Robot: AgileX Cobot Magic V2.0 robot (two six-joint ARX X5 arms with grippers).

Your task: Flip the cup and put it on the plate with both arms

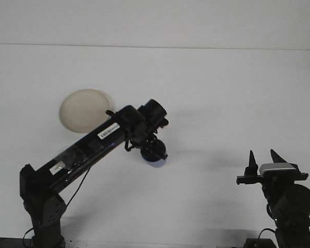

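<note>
On the white counter (pixel 212 93), the left arm (pixel 88 150) reached diagonally from its base at the lower left up toward the middle of the scene, a white label showing on its black link. Its left end effector (pixel 153 151) pointed downward and was clamped on the blue cup (pixel 155 157), of which only a rounded blue edge showed beneath the dark fingers; the cup hung under the wrist, and its faint shadow lay on the counter just below and to the right, though whether it touched the surface could not be told from this view. Which way the cup's mouth faced could not be told either, since the end effector covered most of it. The cream plate (pixel 82 108) lay flat up and to the left of the cup, with the forearm crossing over its lower right rim. Nothing rested on the part of the plate that showed. Well apart from all this, at the lower right corner, the right arm (pixel 289 204) sat folded low, and the right end effector (pixel 261 159) pointed forward, nearly level, with its two dark fingers spread apart, holding nothing, a pale grey block just behind them.
</note>
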